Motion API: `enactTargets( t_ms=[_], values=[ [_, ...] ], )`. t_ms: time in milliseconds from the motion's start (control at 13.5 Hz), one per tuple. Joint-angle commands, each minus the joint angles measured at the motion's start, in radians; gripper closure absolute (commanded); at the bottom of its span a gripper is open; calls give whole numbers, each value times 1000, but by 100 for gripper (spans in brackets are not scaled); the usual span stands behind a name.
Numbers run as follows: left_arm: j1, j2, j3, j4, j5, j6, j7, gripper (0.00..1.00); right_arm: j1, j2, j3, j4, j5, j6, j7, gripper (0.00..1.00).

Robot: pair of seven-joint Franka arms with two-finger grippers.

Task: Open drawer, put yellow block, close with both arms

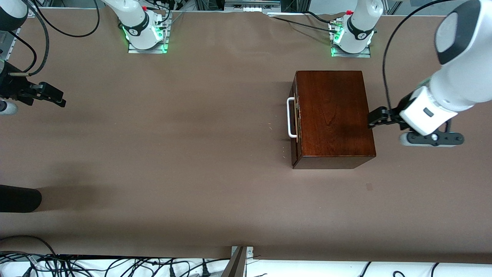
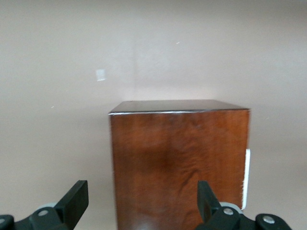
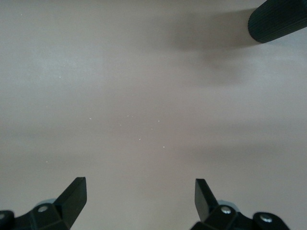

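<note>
One brown table; wooden box, drawer shut; left gripper spread beside box; right gripper spread, waiting over table edge.

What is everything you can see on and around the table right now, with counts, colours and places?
box: one, dark reddish-brown wood, toward the left arm's end of the table
drawer: one, shut, in the box's side that faces the right arm's end
handle: one, white bar, on the drawer front
yellow block: none in view
black cylinder: one, at the table edge toward the right arm's end
table: one, brown cover
cables: many, black, beside the table's edge nearest the camera
left tool: one, black, open, at the box's side away from the handle
right tool: one, black, open, over bare table at the right arm's end
</note>
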Motion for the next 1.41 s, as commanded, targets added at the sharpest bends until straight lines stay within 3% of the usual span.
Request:
enactTargets(
  t_ms=[0, 148, 444, 741, 1333],
  values=[
    [-1, -142, 18, -197, 66, 49, 39, 0, -1, 19, -1, 28, 10, -13, 7, 0],
    [-2, -189, 18, -264, 112, 95, 41, 0, -1, 20, -1, 28, 10, -13, 7, 0],
    [-4, -215, 16, -301, 163, 152, 61, 0, 0, 22, -1, 28, 10, -8, 8, 0],
    [-4, -323, 16, -466, 155, 230, 61, 0, 0, 22, -1, 29, 12, -2, 7, 0],
    [2, -333, -18, -440, 149, 175, 48, 0, -3, 50, -20, 28, 12, 3, 7, 0]
  ],
)
